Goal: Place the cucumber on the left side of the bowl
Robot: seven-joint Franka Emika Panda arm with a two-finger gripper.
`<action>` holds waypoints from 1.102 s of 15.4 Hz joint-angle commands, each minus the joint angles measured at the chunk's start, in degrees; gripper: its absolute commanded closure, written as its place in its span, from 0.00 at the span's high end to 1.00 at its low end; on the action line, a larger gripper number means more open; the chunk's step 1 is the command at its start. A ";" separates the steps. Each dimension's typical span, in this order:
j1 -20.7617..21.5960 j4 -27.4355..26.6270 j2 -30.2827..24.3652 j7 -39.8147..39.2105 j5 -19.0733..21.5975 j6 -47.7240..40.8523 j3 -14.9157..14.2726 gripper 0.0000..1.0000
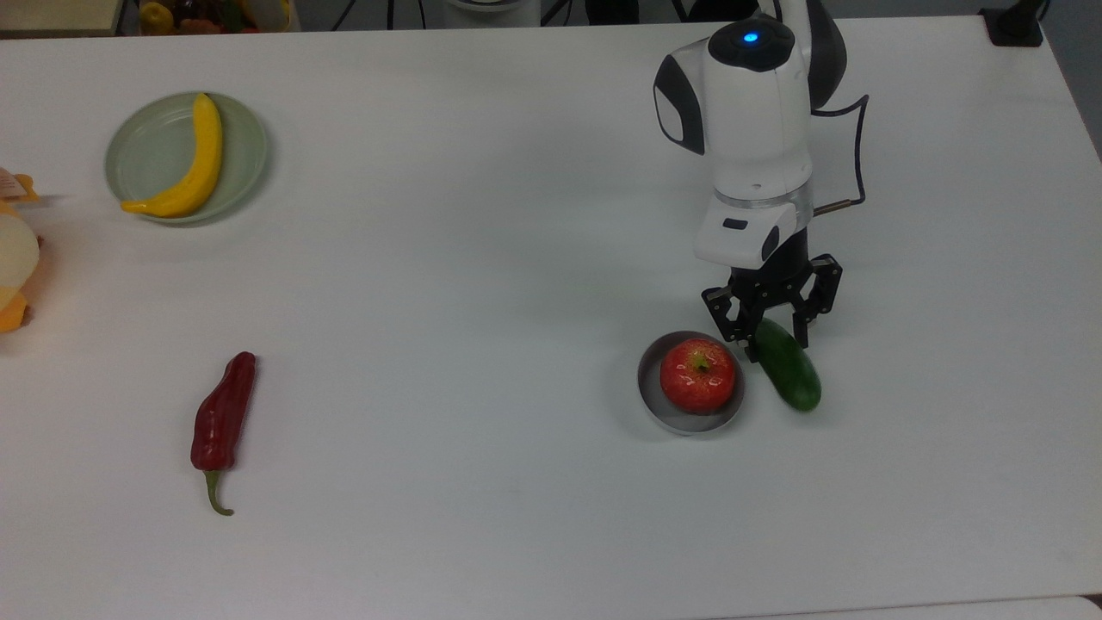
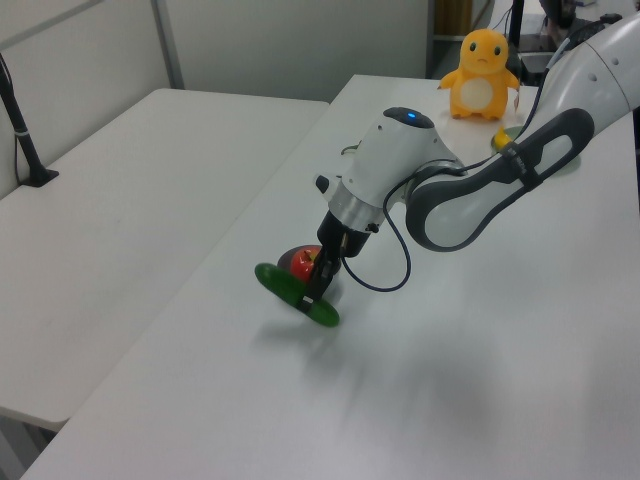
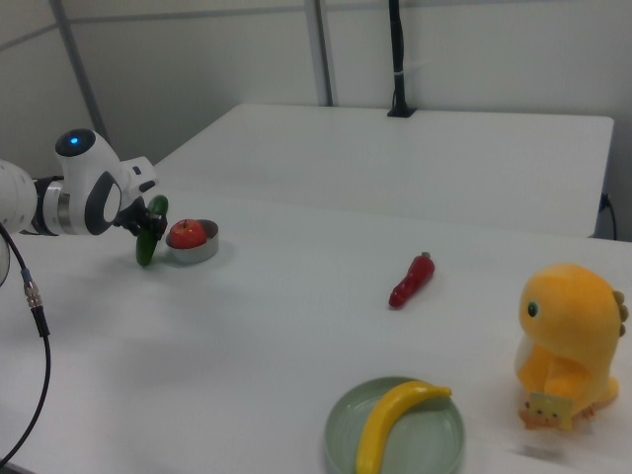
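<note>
Tabletop (image 1: 482,258), top view: bowl (image 1: 654,405) holds apple (image 1: 698,375); cucumber (image 1: 788,376) just beside bowl on the top view's right, its far end in end effector (image 1: 772,330). Chili pepper (image 1: 222,418) well apart at left. Plate (image 1: 142,155) far left, bearing banana (image 1: 191,164).

Dark green cucumber (image 1: 787,375); grey bowl (image 1: 650,392); red apple (image 1: 698,375); plate (image 1: 142,155) seemingly pale green.

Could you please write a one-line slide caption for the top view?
Gripper holds the cucumber beside the apple-filled bowl.
</note>
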 commanded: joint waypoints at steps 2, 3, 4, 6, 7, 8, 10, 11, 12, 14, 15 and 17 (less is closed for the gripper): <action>-0.82 -0.04 -2.23 0.82 -0.63 0.04 -0.34 0.95; -0.91 -0.83 -3.36 0.82 -0.55 0.04 -0.34 1.00; -0.91 -1.88 -4.85 0.82 -0.46 -0.05 -0.34 1.00; -0.99 -3.38 -8.10 1.17 -0.46 -0.83 -0.34 1.00; -1.08 -4.69 -10.04 1.18 -0.46 -0.93 -0.43 1.00; -1.08 -5.92 -12.32 1.18 -0.37 -2.14 -0.43 1.00; -1.17 -8.12 -18.11 1.35 -0.20 -8.80 -0.86 1.00; -1.26 -8.39 -20.75 1.35 -0.19 -13.45 -1.04 1.00; -1.96 -8.39 -23.30 1.35 -0.28 -18.45 -1.04 1.00; -4.41 -8.39 -28.57 1.35 -0.28 -28.30 -1.04 1.00; -5.73 -8.39 -30.95 1.44 -0.20 -32.96 -1.04 1.00; -8.89 -8.31 -35.26 1.44 -0.02 -40.53 -1.04 1.00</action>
